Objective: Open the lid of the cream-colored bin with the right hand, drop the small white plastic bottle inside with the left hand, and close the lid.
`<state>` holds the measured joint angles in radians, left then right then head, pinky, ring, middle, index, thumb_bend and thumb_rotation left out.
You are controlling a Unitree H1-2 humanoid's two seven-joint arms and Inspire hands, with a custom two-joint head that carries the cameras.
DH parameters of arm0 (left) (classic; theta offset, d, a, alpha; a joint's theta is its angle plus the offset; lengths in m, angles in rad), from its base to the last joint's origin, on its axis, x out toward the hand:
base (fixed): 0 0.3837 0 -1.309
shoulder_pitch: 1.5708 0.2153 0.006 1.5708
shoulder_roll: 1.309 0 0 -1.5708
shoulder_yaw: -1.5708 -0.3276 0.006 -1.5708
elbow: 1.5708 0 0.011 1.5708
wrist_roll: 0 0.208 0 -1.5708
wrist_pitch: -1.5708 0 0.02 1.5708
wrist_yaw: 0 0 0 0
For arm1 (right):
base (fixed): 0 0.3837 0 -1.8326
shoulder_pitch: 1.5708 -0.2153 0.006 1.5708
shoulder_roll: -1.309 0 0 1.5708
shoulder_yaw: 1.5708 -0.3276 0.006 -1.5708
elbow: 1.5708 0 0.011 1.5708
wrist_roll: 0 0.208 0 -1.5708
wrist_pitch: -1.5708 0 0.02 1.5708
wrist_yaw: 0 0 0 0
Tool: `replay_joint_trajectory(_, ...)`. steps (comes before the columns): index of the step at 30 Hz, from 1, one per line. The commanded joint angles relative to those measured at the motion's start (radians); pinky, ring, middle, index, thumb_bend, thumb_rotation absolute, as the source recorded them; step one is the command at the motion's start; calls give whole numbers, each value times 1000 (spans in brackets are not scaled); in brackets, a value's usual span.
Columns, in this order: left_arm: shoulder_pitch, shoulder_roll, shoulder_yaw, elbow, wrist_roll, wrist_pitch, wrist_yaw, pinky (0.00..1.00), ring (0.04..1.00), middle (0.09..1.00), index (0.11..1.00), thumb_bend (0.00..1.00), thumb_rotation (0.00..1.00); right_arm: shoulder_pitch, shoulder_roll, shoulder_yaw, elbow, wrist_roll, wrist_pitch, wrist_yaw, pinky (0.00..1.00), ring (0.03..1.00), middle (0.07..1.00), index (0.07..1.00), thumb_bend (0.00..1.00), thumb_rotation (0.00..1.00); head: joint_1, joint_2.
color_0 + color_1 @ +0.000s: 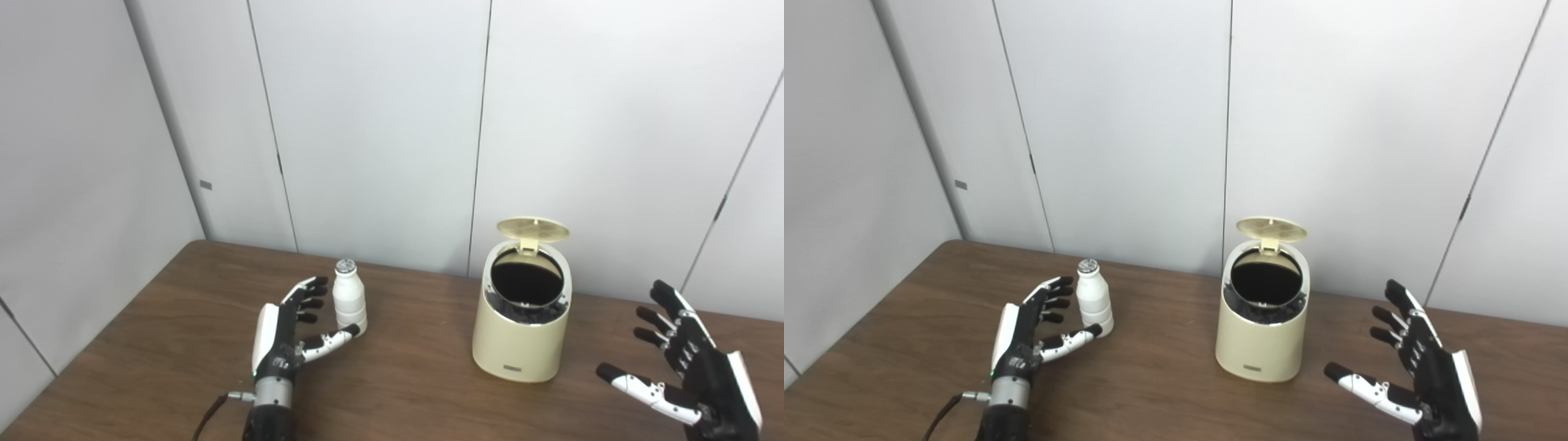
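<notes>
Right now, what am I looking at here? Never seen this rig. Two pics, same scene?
Yes, same scene: two cameras sit side by side on a humanoid robot's head, so the left eye view and right eye view differ only slightly. Both arms come in from the bottom edge.

On the brown table stand a small white bottle with a silvery cap and a cream-colored bin. The bin's lid is flipped up at the back, so its dark inside shows.

The left robot hand is open right beside the bottle, fingers and thumb reaching toward it; I can't tell if they touch it. The right robot hand is open, holding nothing, to the right of the bin.
</notes>
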<state>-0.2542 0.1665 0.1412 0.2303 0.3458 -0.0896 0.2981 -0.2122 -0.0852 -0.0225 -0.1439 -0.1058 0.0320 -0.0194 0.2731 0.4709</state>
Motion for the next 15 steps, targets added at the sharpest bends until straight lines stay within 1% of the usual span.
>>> replay_joint_trajectory(1, -49, 20, -8, -3, 15, -40, 26, 638, 716, 765, 792, 792, 106, -22, 3, 2, -46, -10, -15, -7, 762, 845, 916, 900, 631, 65, -2, 0)
replay_joint_trajectory(5, -58, 23, -15, 17, 10, -47, 31, 639, 716, 765, 788, 794, 94, -20, 2, 3, -41, -19, -26, -9, 757, 840, 914, 901, 631, 62, -6, 1)
replay_joint_trajectory(8, -62, 25, -20, 30, 10, -49, 35, 642, 720, 768, 791, 793, 110, -19, 4, 2, -38, -20, -31, -9, 764, 844, 917, 902, 634, 63, -7, 2)
replay_joint_trajectory(15, -71, 20, -27, 50, 4, -53, 42, 630, 722, 766, 790, 801, 113, -18, 6, 0, -28, -21, -38, -11, 757, 839, 914, 895, 657, 100, -15, 4)
